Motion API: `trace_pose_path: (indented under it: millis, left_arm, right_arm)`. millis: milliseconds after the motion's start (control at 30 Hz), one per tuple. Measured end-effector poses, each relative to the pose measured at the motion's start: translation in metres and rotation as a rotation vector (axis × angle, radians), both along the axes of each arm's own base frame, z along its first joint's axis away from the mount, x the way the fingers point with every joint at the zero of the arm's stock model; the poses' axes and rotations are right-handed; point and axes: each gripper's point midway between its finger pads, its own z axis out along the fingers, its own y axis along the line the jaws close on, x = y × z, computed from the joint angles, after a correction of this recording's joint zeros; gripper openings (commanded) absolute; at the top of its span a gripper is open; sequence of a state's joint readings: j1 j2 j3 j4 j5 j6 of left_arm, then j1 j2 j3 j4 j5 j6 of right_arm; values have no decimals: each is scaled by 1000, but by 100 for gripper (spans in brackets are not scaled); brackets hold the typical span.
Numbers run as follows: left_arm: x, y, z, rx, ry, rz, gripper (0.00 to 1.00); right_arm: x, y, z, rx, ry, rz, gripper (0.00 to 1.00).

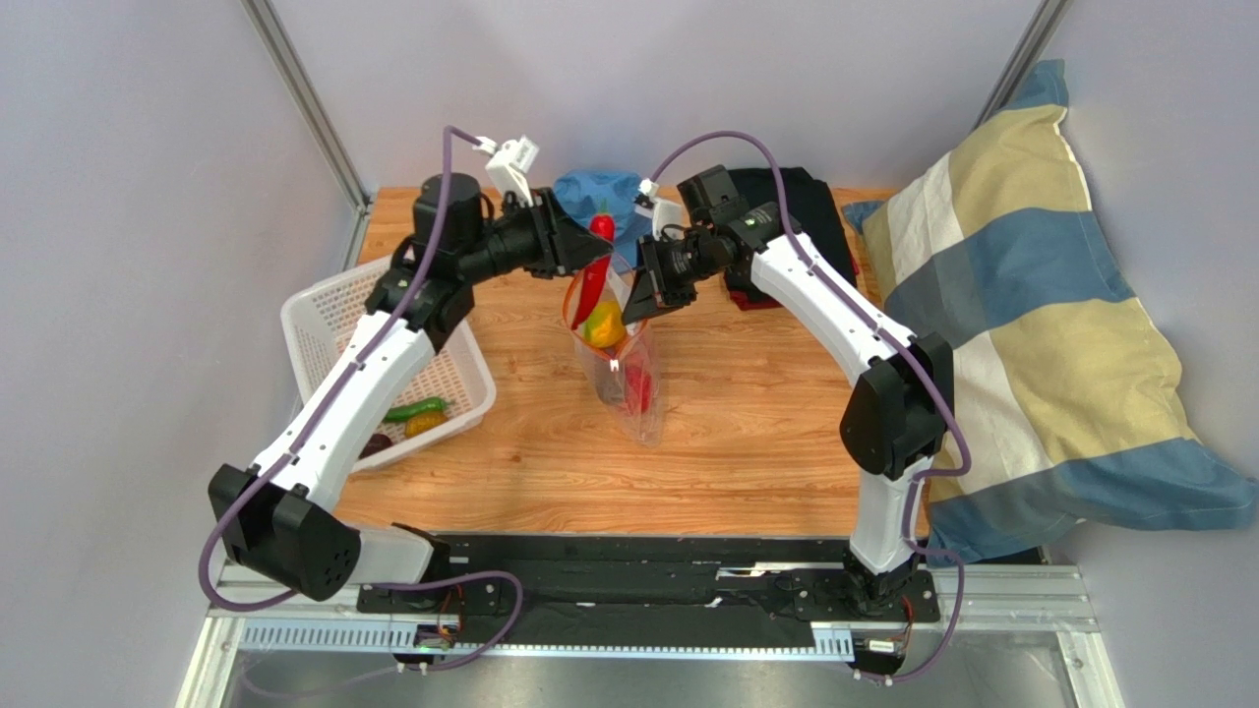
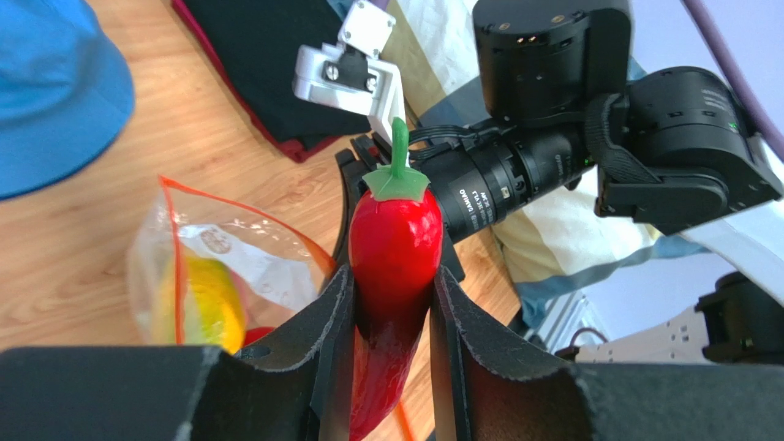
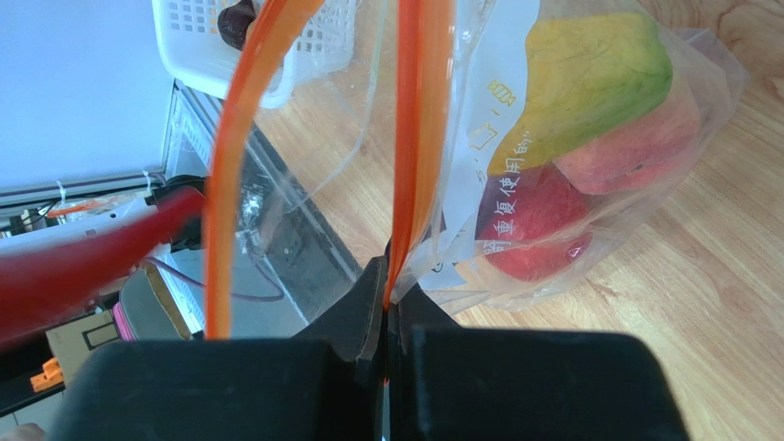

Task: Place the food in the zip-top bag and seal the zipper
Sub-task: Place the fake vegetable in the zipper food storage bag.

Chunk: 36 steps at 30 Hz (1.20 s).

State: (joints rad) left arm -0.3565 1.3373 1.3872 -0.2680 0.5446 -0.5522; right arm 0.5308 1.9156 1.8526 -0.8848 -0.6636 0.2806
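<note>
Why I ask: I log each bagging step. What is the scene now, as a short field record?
left gripper: shut on the red chili, by the mouth of the zip-top bag
right gripper: shut on the zipper, holding the bag open
in bag: yellow-green piece, red fruit
white basket: green chili, yellow piece, dark purple piece
seal: not closed
</note>
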Motion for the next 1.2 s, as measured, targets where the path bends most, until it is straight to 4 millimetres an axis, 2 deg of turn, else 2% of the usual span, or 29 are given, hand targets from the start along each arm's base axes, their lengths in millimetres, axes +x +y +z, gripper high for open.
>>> trace_pose_path:
  millis: [133, 333, 500, 633, 667, 733, 767, 900, 967, 1033, 1133, 1200]
  left_arm:
    - [1, -19, -14, -55, 50, 34, 13]
    - [14, -26, -19, -122, 66, 94, 13]
    - [14, -24, -43, -106, 117, 122, 25]
    - [-2, -27, -80, -61, 183, 123, 29]
    - [-6, -28, -89, -48, 205, 119, 39]
    - [-15, -29, -108, -17, 259, 117, 48]
    - [-19, -29, -114, -5, 285, 117, 58]
    - [-26, -24, -122, 33, 318, 128, 73]
    - [-30, -18, -120, 58, 310, 137, 85]
    - [-33, -8, -108, 77, 276, 151, 90]
    - [-37, 15, -68, 96, 168, 169, 99]
    - [-32, 41, -35, 121, 56, 210, 99]
  right_arm:
    - [0, -1, 0, 1, 11, -9, 0]
    - [0, -1, -1, 1, 19, -13, 0]
    - [1, -2, -1, 2, 24, -21, 0]
    - [3, -4, 0, 8, 34, -33, 0]
    - [4, -5, 0, 10, 36, -35, 0]
    - [4, -5, 0, 13, 40, -37, 0]
    - [4, -6, 1, 15, 43, -38, 0]
    - [3, -5, -1, 18, 48, -34, 0]
    - [2, -6, -3, 16, 55, -32, 0]
    - [1, -6, -4, 15, 56, -30, 0]
    - [1, -6, -2, 16, 48, -26, 0]
    - [1, -7, -1, 17, 41, -22, 0]
